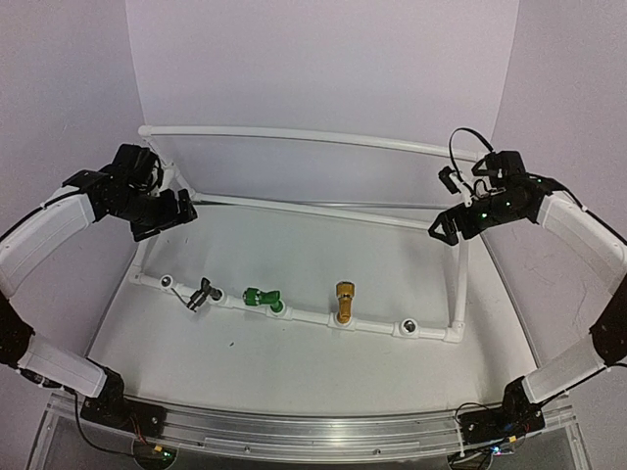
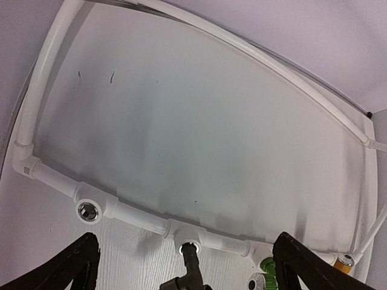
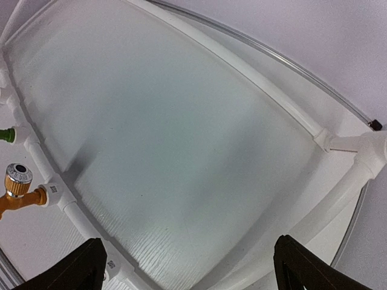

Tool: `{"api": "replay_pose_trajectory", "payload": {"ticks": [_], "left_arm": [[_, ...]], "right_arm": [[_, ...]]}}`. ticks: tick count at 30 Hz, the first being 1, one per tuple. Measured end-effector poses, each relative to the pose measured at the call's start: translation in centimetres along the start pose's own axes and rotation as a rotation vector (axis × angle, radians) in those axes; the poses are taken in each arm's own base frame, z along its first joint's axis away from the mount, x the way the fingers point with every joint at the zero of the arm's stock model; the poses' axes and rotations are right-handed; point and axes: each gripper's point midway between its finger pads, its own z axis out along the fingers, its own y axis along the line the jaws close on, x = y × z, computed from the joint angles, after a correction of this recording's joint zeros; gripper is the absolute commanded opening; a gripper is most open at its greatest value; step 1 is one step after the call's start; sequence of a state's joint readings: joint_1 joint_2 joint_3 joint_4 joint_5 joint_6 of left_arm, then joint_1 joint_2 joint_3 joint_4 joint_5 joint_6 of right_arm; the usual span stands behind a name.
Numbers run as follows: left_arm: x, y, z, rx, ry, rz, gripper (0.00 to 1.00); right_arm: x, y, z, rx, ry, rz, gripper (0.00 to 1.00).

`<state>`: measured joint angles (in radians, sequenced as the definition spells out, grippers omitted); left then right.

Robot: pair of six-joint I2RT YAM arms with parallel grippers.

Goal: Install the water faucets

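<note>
Three faucets sit in sockets along the front pipe of the white pipe frame (image 1: 304,315): the dark grey one with a lever (image 1: 201,293), the green one (image 1: 262,298) and the brass-gold one (image 1: 344,301). In the left wrist view the grey faucet (image 2: 192,266) plugs into a tee socket, with the green faucet (image 2: 267,272) and the brass one (image 2: 343,262) to its right. The right wrist view shows the brass faucet (image 3: 17,187) and a tip of the green one (image 3: 6,135). My left gripper (image 1: 168,217) and right gripper (image 1: 446,227) are open and empty, raised above the frame's ends.
Two sockets on the front pipe hold nothing: one at the left end (image 1: 167,282) and one at the right (image 1: 408,326). The frame's back rails (image 1: 313,137) and the white walls enclose the work area. The empty left socket also shows in the left wrist view (image 2: 88,210).
</note>
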<state>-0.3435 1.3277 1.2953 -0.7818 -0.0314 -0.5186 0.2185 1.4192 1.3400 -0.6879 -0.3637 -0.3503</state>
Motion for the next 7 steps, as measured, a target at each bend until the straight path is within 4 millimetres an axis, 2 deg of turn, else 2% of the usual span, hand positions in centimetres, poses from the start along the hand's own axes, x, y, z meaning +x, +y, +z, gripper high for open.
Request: {"api": "replay_pose_trajectory", "payload": {"ticks": [7], "left_arm": [[1.3,0.8,-0.4,-0.007,0.015,-0.001,1.00]], "right_arm": [[0.5,0.7,-1.9,0.008,-0.103,0.092,0.98]]}}
